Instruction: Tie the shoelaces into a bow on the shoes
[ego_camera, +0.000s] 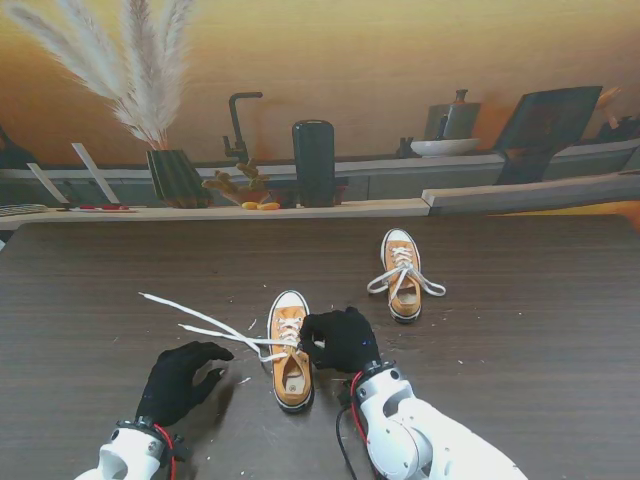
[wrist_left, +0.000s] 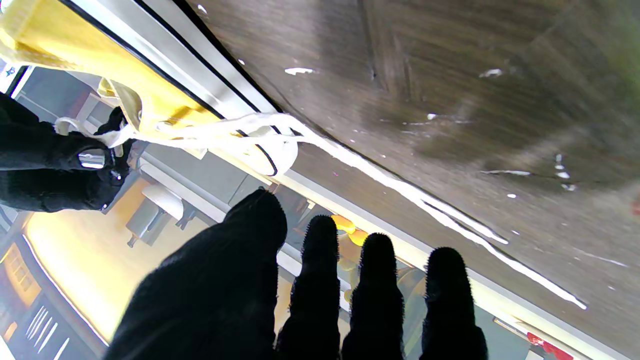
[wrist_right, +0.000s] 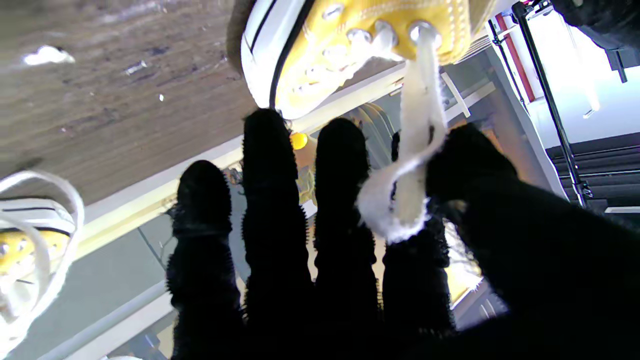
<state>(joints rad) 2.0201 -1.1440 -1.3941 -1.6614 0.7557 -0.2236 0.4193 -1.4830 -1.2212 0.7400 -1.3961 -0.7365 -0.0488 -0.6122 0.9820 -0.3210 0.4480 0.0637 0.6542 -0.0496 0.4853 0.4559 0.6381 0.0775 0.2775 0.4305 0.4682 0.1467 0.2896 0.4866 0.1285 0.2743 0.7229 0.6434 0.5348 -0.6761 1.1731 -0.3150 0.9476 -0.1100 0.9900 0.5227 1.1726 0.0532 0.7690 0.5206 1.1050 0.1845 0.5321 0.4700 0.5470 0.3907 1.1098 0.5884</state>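
Sitting on table (ego_camera: 520, 300), two shoes (ego_camera: 291, 350), two hands (ego_camera: 343, 340)

A dark wood-grain desk (ego_camera: 520, 330) is flecked with small white specks. Along its far edge stand a dark ribbed vase of pale pampas plumes (ego_camera: 176, 176), a black bent-pipe faucet (ego_camera: 238, 125) and a tall black cylinder (ego_camera: 314, 163).

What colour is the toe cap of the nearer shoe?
White, on the orange-yellow canvas shoe; the stand view shows it best.
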